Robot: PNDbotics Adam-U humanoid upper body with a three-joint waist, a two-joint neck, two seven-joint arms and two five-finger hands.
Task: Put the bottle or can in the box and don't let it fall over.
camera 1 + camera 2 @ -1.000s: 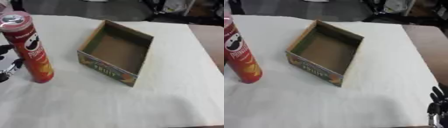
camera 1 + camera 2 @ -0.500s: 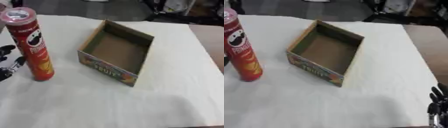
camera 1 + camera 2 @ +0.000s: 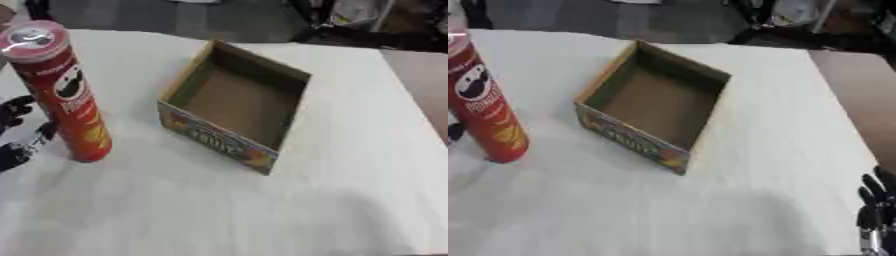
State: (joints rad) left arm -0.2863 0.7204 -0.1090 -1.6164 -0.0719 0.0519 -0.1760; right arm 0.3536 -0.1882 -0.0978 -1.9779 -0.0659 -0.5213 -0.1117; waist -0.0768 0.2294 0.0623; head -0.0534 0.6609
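Note:
A tall red chip can [image 3: 66,95] with a red lid stands upright on the white cloth at the left. An open cardboard box [image 3: 234,105] with a printed front wall sits in the middle, its brown floor bare. My left hand [image 3: 19,131] shows at the left edge just beside the can, black fingers spread and apart from it. In the right eye view my right hand [image 3: 875,210] rests at the lower right corner, fingers up and straight, holding nothing.
The white cloth [image 3: 262,210] covers the table, with bare brown tabletop [image 3: 859,95] at the right. Dark clutter and a floor lie beyond the far edge.
The left hand has sunk a little. The can stands in the same place; the whole picture has shifted a little.

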